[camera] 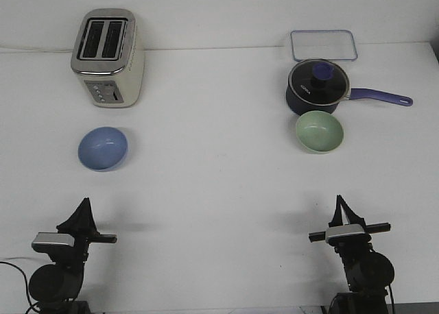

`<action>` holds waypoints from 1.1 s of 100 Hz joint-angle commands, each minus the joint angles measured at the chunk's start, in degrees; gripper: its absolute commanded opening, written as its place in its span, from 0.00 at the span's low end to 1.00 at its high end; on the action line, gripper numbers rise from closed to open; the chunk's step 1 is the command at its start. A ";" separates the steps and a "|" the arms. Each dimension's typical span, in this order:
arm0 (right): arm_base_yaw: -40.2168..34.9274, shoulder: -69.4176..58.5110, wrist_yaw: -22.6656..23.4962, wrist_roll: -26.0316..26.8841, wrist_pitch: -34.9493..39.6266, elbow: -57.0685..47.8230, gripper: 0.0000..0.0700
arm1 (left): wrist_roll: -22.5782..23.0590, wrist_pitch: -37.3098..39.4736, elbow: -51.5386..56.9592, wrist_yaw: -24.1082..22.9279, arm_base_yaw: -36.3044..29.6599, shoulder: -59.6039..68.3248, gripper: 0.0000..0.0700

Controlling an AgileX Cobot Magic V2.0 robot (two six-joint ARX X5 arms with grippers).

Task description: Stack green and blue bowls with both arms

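The light blue bowl sits upright on the white table at the left, in front of the toaster. The pale green bowl sits upright at the right, just in front of the navy saucepan and close to it. My left gripper is low at the near left edge, well short of the blue bowl. Its fingers meet in one point and hold nothing. My right gripper is low at the near right edge, well short of the green bowl, fingers together and empty.
A cream and silver toaster stands at the back left. A dark navy saucepan with a glass lid and purple handle stands at the back right. A clear rectangular lid lies behind it.
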State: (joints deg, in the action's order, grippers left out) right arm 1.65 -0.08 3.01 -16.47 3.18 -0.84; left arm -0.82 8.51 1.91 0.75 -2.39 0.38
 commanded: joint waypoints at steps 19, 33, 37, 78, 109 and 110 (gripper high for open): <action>0.04 0.02 0.02 -0.22 -0.61 0.11 0.00 | -0.13 0.57 -1.11 -0.15 0.04 0.00 0.02; 0.04 0.02 0.02 -0.22 -0.61 0.11 0.00 | -0.13 0.57 -1.11 -0.15 0.04 0.00 0.02; 0.04 0.02 0.02 -0.22 -0.61 0.11 0.00 | -0.13 0.57 -1.11 -0.15 0.04 0.00 0.02; 0.04 0.02 0.02 -0.20 -0.63 0.11 0.00 | -0.13 0.57 -1.11 -0.15 0.04 0.00 0.02; -0.09 0.02 0.50 5.38 -5.55 0.11 0.00 | -0.13 0.57 -1.11 -0.15 0.04 0.00 0.02; -0.09 0.02 0.52 5.97 -5.79 0.11 0.00 | -0.13 0.57 -1.11 -0.15 0.04 0.00 0.02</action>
State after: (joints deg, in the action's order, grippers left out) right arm 1.58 -0.08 3.18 -14.74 -0.75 -0.84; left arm -0.82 8.51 1.91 0.75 -2.37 0.38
